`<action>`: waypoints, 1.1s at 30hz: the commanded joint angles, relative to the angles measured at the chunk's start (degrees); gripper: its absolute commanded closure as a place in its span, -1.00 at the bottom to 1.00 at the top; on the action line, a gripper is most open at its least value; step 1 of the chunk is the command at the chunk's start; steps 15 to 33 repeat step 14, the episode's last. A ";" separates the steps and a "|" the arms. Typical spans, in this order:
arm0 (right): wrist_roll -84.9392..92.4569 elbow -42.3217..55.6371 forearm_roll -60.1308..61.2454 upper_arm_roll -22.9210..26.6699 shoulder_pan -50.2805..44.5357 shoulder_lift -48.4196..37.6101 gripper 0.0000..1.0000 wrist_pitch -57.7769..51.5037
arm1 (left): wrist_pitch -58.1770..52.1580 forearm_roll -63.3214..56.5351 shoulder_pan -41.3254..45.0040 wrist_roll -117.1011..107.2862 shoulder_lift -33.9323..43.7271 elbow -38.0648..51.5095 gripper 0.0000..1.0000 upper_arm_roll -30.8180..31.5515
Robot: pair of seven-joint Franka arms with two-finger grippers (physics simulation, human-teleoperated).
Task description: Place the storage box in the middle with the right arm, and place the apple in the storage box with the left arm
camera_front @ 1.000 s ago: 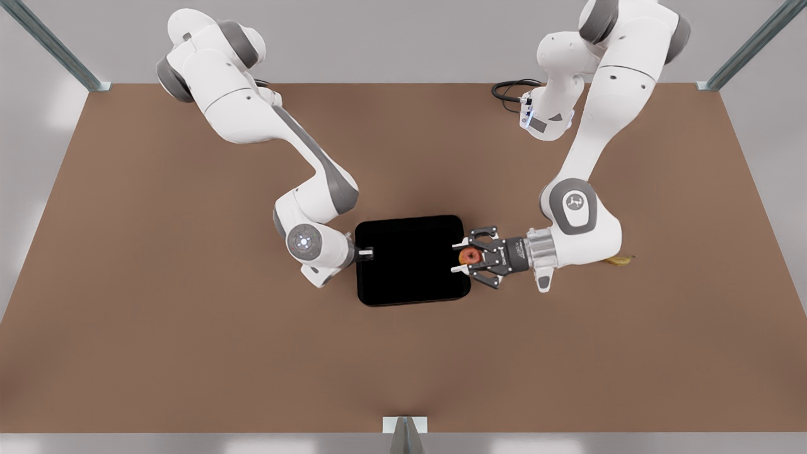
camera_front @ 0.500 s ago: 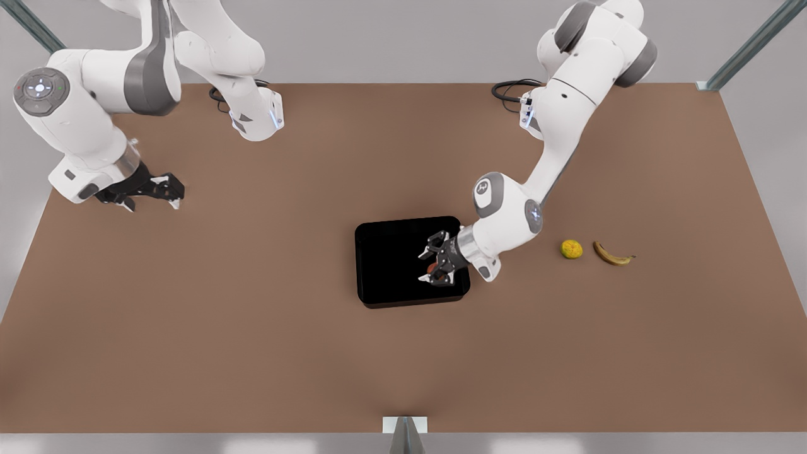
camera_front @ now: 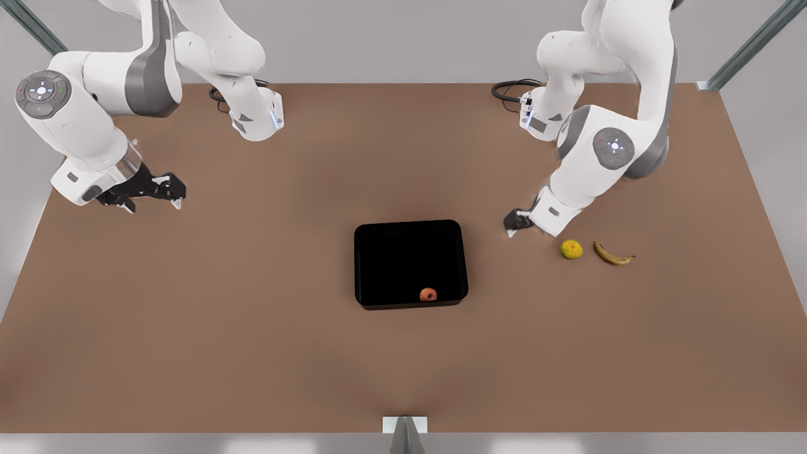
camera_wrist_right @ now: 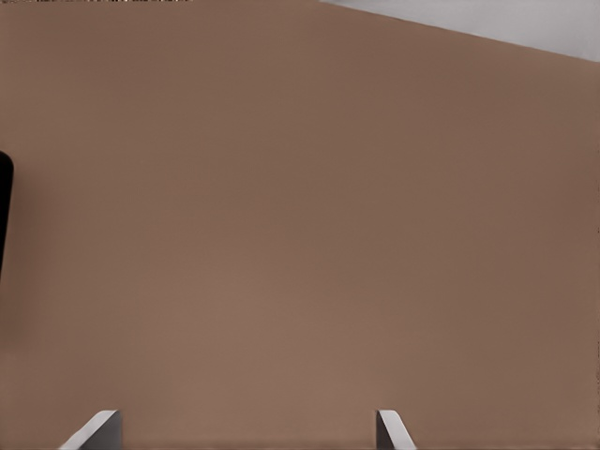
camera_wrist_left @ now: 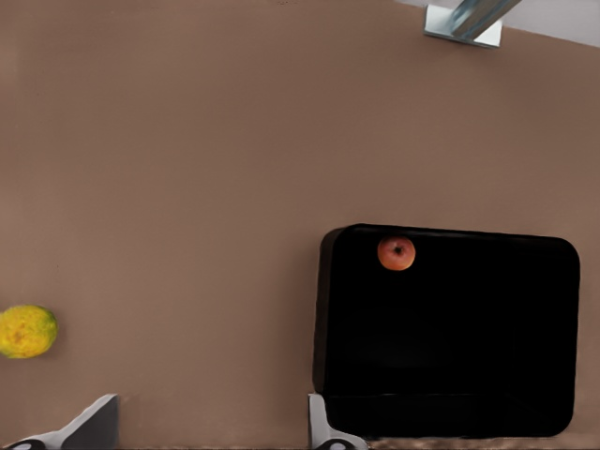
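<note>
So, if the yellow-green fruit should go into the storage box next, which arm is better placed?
Left, probably. The left gripper, open, hangs between the storage box and the yellow-green fruit; the right gripper, open, waits far off at the front view's left.

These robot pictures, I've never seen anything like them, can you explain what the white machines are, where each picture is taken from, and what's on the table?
The white machines are two robot arms in a computer simulation, each ending in a two-fingered hand.

The big picture looks down on the brown table from a camera off the arms. The two smaller pictures come from cameras on the arms' wrists.

In the middle sits a black storage box with a red-orange apple lying inside, against its wall. On the front view's right lie a yellow-green fruit and a banana.

The left hand, open and empty, hangs between the box and that fruit. The right hand waits open at the front view's left, holding nothing.
</note>
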State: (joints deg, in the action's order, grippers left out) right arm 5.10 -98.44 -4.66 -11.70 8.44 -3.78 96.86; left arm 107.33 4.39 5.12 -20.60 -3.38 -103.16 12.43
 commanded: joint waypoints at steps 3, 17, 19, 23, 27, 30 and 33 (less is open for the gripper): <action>0.00 -0.17 0.01 0.01 -0.44 0.09 -1.00 0.00 | -17.30 -4.57 -2.66 8.37 0.56 12.44 -1.00 -2.31; -0.18 -1.49 2.29 0.01 -0.35 -0.26 -1.00 0.09 | -20.32 -3.07 -1.61 17.53 -0.84 14.13 -1.00 -11.55; -0.18 -1.49 2.29 0.01 -0.35 -0.26 -1.00 0.09 | -20.32 -3.07 -1.61 17.53 -0.84 14.13 -1.00 -11.55; -0.18 -1.49 2.29 0.01 -0.35 -0.26 -1.00 0.09 | -20.32 -3.07 -1.61 17.53 -0.84 14.13 -1.00 -11.55; -0.18 -1.49 2.29 0.01 -0.35 -0.26 -1.00 0.09 | -20.32 -3.07 -1.61 17.53 -0.84 14.13 -1.00 -11.55; -0.18 -1.49 2.29 0.01 -0.35 -0.26 -1.00 0.09 | -20.32 -3.07 -1.61 17.53 -0.84 14.13 -1.00 -11.55; -0.18 -1.49 2.29 0.01 -0.35 -0.26 -1.00 0.09 | -20.32 -3.07 -1.61 17.53 -0.84 14.13 -1.00 -11.55</action>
